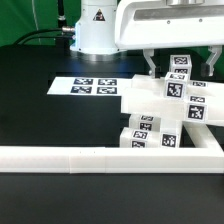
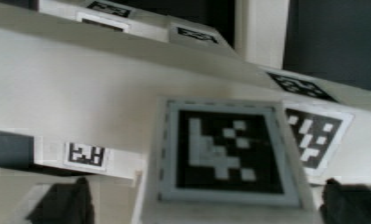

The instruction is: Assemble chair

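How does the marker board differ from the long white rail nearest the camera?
The marker board is a thin flat sheet; the rail is a chunky raised bar. The marker board carries four black-and-white tags; the rail shows none here. The marker board is short; the rail spans the exterior view's whole width. Both are white and lie on the black table.

Marker board [image 1: 85,87] flat on black table [image 1: 40,115]; white rail [image 1: 90,158] in front; behind, perhaps green cloth [image 1: 25,25].
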You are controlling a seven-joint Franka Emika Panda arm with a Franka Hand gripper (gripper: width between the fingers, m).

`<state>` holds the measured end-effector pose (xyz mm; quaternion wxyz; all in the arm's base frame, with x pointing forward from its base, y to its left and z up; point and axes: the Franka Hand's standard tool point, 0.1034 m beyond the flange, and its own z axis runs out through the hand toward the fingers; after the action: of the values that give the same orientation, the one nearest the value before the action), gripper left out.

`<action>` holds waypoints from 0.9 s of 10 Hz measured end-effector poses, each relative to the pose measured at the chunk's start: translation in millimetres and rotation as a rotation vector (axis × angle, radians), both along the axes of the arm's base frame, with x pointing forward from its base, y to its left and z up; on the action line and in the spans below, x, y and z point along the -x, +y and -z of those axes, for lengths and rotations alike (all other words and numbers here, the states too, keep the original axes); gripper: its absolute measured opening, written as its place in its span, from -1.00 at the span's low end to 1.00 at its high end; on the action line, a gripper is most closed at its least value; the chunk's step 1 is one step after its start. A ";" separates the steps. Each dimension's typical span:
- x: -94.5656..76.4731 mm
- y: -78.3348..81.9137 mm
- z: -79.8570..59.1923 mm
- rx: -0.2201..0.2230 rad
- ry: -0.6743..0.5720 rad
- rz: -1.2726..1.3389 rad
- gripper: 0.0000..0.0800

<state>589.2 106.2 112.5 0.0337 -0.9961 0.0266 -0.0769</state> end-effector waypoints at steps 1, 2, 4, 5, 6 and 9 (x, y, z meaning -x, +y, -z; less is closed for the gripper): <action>0.1 -0.5 -0.3 0.000 0.002 -0.001 0.61; -0.4 -2.1 -3.7 0.000 0.005 -0.005 0.62; 1.1 -2.8 -19.2 -0.007 0.020 -0.013 0.62; 2.9 -1.8 -25.1 -0.010 0.033 -0.015 0.62; 3.1 -2.9 -28.7 -0.018 0.037 -0.005 0.62; 7.2 -2.4 -25.9 -0.017 0.075 -0.009 0.62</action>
<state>582.1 103.8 138.4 0.0413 -0.9981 0.0243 -0.0390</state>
